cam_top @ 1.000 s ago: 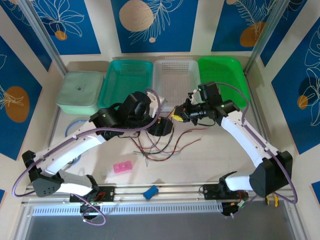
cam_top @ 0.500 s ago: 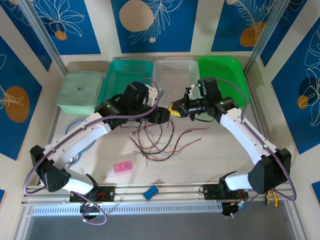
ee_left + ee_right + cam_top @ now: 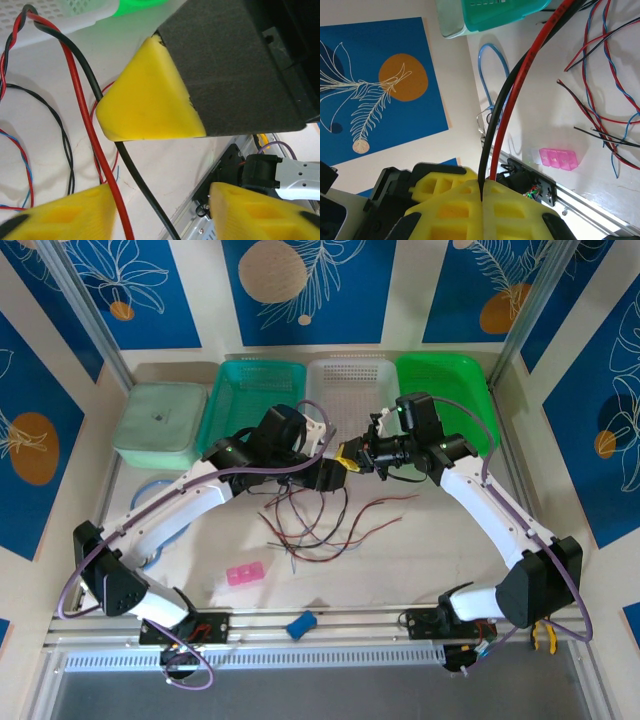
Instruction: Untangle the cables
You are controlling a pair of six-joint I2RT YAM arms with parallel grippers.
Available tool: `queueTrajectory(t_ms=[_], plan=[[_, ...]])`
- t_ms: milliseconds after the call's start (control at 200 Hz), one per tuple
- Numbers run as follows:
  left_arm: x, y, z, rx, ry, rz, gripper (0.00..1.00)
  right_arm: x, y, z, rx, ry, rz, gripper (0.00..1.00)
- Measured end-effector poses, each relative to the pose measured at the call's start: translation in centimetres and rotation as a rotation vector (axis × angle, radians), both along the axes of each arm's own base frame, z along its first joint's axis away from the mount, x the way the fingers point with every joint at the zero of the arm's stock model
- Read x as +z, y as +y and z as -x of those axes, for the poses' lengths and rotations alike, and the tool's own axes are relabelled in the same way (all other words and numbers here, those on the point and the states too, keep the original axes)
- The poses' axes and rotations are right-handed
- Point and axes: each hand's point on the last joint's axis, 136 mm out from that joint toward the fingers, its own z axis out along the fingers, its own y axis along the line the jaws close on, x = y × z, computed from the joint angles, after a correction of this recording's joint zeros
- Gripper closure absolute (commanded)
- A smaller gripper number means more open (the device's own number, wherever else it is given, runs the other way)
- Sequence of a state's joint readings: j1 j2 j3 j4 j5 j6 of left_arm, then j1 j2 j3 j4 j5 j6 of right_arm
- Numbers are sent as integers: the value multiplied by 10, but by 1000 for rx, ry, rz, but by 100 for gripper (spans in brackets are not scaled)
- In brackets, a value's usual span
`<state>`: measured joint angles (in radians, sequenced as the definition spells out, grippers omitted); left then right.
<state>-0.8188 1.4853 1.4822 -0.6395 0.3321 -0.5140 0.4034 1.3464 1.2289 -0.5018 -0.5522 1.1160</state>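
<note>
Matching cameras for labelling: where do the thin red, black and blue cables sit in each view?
Top external: thin red, black and blue cables loop mid-table.
Left wrist: left side, top to bottom.
Right wrist: bottom centre to upper right.
Shared landmark: right gripper's yellow fingers, shut on them.

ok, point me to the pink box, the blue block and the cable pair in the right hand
pink box [image 3: 245, 573], top view, middle of its top face.
blue block [image 3: 301, 623], top view, centre of the block.
red and black cable pair [image 3: 507, 110], right wrist view, on the red strand, mid-span.
</note>
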Motion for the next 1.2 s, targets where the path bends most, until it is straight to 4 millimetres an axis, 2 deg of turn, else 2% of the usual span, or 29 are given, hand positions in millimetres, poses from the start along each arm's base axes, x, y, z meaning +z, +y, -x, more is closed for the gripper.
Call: queueTrajectory(t_ms=[75, 220, 430, 570, 1045, 1201], plan=[[-1, 2, -1, 8, -6, -7, 32, 0, -3, -3, -12, 0, 2, 100], [5, 13, -6, 43, -35, -23, 31, 0, -11, -8, -39, 2, 2, 100], [41, 25, -6, 65, -104, 17, 32, 1, -15, -9, -47, -1, 6, 100], [50, 26, -2, 57, -112, 42, 33, 1, -14, -9, -46, -3, 7, 100], [31, 27, -8, 69, -74, -13, 39, 2, -13, -7, -26, -18, 4, 100], [21, 20, -8, 50, -38, -20, 52, 2, -13, -6, -18, -22, 1, 100]])
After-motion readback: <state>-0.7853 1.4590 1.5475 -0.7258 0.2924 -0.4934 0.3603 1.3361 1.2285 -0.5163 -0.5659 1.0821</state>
